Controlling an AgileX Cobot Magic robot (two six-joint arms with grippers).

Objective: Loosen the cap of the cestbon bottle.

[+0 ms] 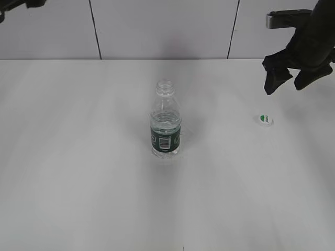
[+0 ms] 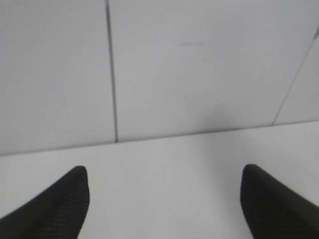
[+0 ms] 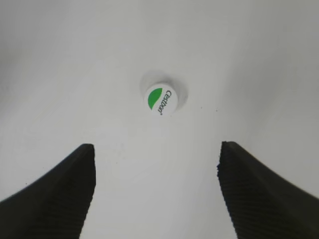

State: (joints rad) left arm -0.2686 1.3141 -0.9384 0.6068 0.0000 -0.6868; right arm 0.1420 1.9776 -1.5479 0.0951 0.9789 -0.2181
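The cestbon bottle (image 1: 166,123) stands upright at the middle of the white table (image 1: 78,172), its neck open with no cap on it. The cap (image 1: 265,120) lies on the table to the right of the bottle, green mark up; it also shows in the right wrist view (image 3: 161,99). My right gripper (image 1: 285,82) is open and empty, raised above and behind the cap; its jaws (image 3: 156,172) hang wide apart over bare table. My left gripper (image 2: 164,199) is open and empty, facing the back wall; in the exterior view only a dark bit of that arm shows at the top left corner.
A white panelled wall (image 1: 157,26) with dark seams runs along the table's far edge.
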